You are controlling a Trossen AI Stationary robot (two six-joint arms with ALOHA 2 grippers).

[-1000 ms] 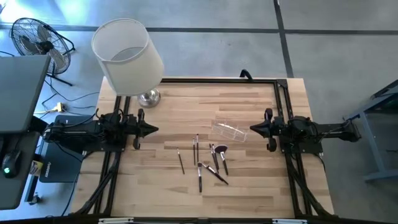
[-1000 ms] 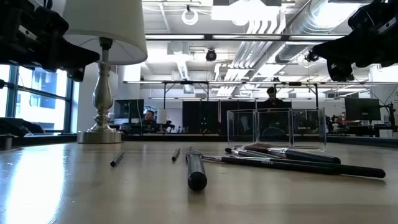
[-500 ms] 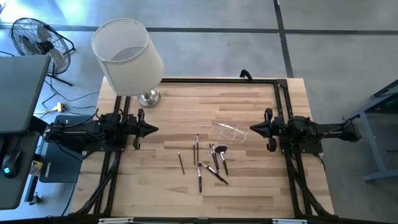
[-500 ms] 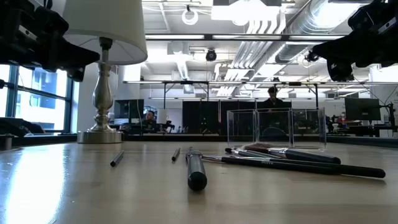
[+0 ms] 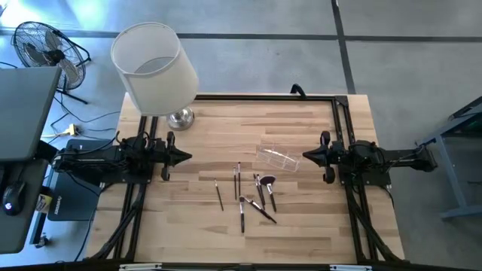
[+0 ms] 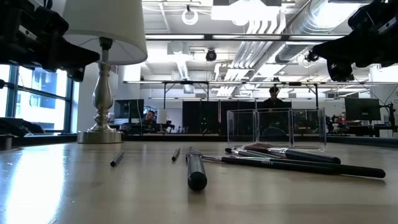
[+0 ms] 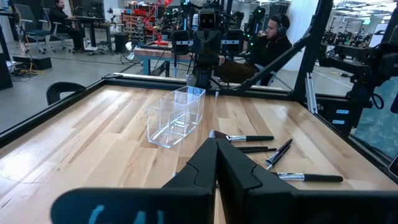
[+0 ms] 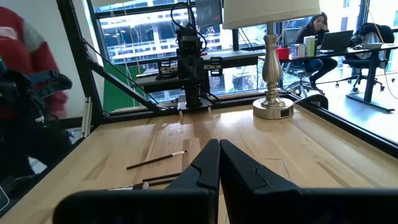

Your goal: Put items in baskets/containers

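Several slim dark makeup brushes (image 5: 252, 192) lie flat on the wooden table near its middle, one with a fluffy pinkish head (image 5: 269, 181). They show too in the low view (image 6: 273, 160) and the left wrist view (image 7: 261, 146). A small clear plastic box (image 5: 276, 158) stands just beyond them, toward the right arm, seen also in the left wrist view (image 7: 176, 116). My left gripper (image 5: 186, 156) hovers shut at the table's left side. My right gripper (image 5: 306, 156) hovers shut at the right side, close to the box. Neither touches anything.
A lamp with a big white shade (image 5: 154, 68) and metal base (image 5: 181, 117) stands at the far left corner. A black frame rail (image 5: 263, 97) runs along the far edge. Bare wood lies between the arms and along the near edge. People sit in the room behind.
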